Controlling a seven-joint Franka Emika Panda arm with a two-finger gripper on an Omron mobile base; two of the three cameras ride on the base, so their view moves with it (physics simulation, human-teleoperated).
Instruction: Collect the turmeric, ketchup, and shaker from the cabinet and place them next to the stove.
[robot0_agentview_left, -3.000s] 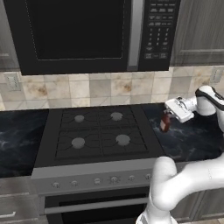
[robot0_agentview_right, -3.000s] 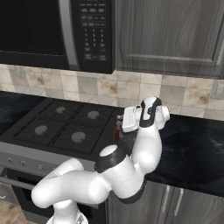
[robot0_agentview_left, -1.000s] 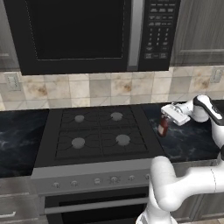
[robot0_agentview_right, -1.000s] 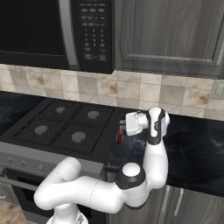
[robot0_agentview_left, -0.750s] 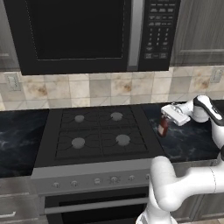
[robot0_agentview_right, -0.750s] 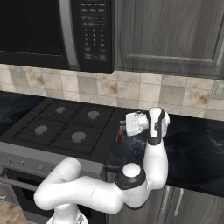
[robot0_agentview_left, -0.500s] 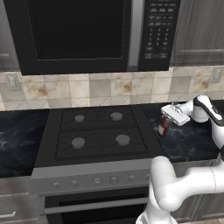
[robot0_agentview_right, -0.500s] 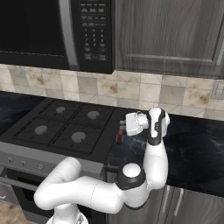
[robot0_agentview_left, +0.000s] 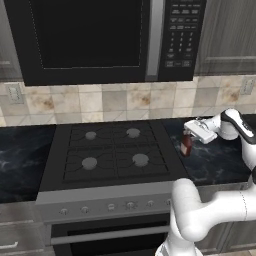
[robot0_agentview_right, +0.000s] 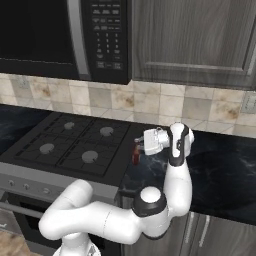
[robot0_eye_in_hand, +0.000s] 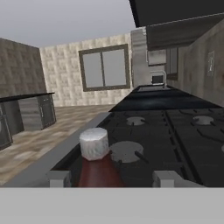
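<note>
Ketchup (robot0_agentview_left: 186, 145): upright on the dark marbled table (robot0_agentview_left: 215, 162), just right of the stove (robot0_agentview_left: 112, 152); red-brown body, narrow neck, pale cap in the hand view
Gripper (robot0_eye_in_hand: 113, 178): fingers spread either side of the bottle; gaps show between them and the neck, so not pinching
Handling: likely light, stiff and smooth, tall enough to tip; best held low on the body, not at the slim neck
Stove: black, flat, grey round burner caps, steel front with knobs
</note>
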